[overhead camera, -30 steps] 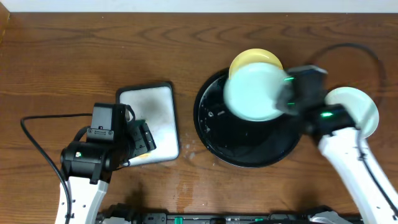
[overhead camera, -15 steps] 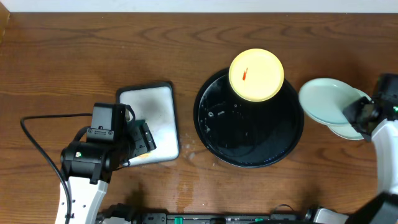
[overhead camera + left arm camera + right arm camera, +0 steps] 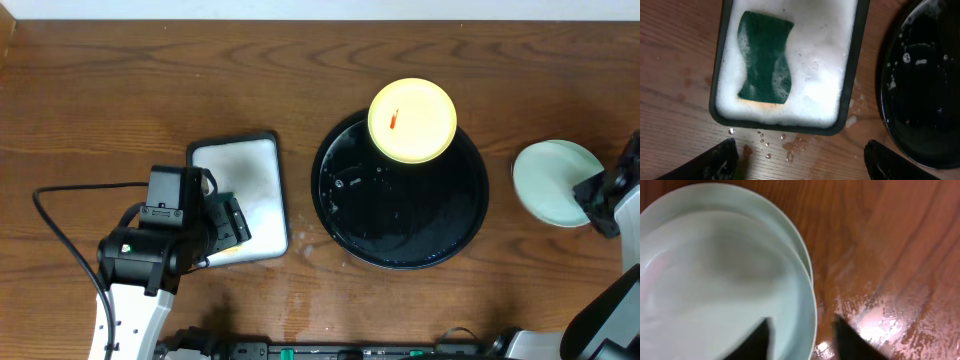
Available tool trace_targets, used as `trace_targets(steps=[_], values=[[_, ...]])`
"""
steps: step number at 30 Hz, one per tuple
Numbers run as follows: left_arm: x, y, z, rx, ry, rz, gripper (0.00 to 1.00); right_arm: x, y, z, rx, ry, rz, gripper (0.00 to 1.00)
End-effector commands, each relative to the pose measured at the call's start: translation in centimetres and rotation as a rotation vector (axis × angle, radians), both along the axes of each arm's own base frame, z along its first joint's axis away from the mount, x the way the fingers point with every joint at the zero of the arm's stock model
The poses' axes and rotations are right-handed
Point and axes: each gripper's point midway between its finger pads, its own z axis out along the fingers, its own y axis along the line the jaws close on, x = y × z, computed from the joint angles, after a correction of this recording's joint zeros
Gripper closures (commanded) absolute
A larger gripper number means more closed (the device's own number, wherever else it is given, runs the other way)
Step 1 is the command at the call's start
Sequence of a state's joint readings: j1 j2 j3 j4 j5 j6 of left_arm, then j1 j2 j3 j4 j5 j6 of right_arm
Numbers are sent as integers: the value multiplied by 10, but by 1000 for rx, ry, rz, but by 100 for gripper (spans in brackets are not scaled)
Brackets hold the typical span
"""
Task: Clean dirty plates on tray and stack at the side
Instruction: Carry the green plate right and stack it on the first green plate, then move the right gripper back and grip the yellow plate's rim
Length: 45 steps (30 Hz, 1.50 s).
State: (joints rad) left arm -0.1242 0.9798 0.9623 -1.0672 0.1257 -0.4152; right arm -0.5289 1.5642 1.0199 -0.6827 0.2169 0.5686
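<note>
The pale yellow plate (image 3: pixel 412 120) with a small red smear rests on the far rim of the round black tray (image 3: pixel 400 245). Two pale mint green plates (image 3: pixel 553 182) lie stacked on the table to the right of the tray. In the right wrist view the upper plate (image 3: pixel 715 295) sits on the lower one (image 3: pixel 747 202). My right gripper (image 3: pixel 592 195) (image 3: pixel 802 342) straddles the upper plate's right rim with its fingers apart. My left gripper (image 3: pixel 225 225) (image 3: pixel 800 167) is open and empty above the front part of the foam tray.
A white rectangular dark-rimmed tray (image 3: pixel 240 160) full of foam holds a green sponge (image 3: pixel 765 60), left of the black tray (image 3: pixel 920 100). Water drops lie on the wood (image 3: pixel 790 145) by its front edge. The wood by the stacked plates is wet.
My right gripper carried a mint plate from over the black tray to the right and set it on the other mint plate. The yellow plate is uncovered. The left arm has not moved.
</note>
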Motion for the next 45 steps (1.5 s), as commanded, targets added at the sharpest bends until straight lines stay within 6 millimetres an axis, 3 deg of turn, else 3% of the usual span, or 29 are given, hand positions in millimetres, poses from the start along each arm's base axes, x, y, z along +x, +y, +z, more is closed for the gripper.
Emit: trace_targets(steps=[1,3,5,7,8,10,13,16,21,26,30,32,35,40,45], values=[[3,1,7,-5,-17,9,18,1,-3,19,-44,-37,11,49],[3,1,7,-5,-17,9,18,12,11,28,-1,-107,54,47],[3,1,7,-5,-17,9,18,37,40,42,84,-226,204,48],[3,1,7,-5,-17,9,18,65,88,63,178,-359,427,50],[3,1,7,-5,-17,9,18,71,102,68,199,-387,493,50],[3,1,7,-5,-17,9,18,83,150,79,249,-438,700,51],[3,1,7,-5,-17,9,18,88,209,74,242,-396,945,51],[3,1,7,-5,-17,9,18,90,244,51,148,-276,1063,49],[3,1,7,-5,-17,9,18,125,242,14,-120,-164,1030,46],[3,1,7,-5,-17,9,18,162,242,-31,-144,-198,1013,49],[3,1,7,-5,-17,9,18,177,244,-55,-149,-218,1012,51],[3,1,7,-5,-17,9,18,180,246,-60,-141,-228,1017,62],[3,1,7,-5,-17,9,18,181,248,-61,-123,-243,993,99],[3,1,7,-5,-17,9,18,168,250,-45,-46,-255,895,99],[3,1,7,-5,-17,9,18,137,266,-4,96,-272,866,99]])
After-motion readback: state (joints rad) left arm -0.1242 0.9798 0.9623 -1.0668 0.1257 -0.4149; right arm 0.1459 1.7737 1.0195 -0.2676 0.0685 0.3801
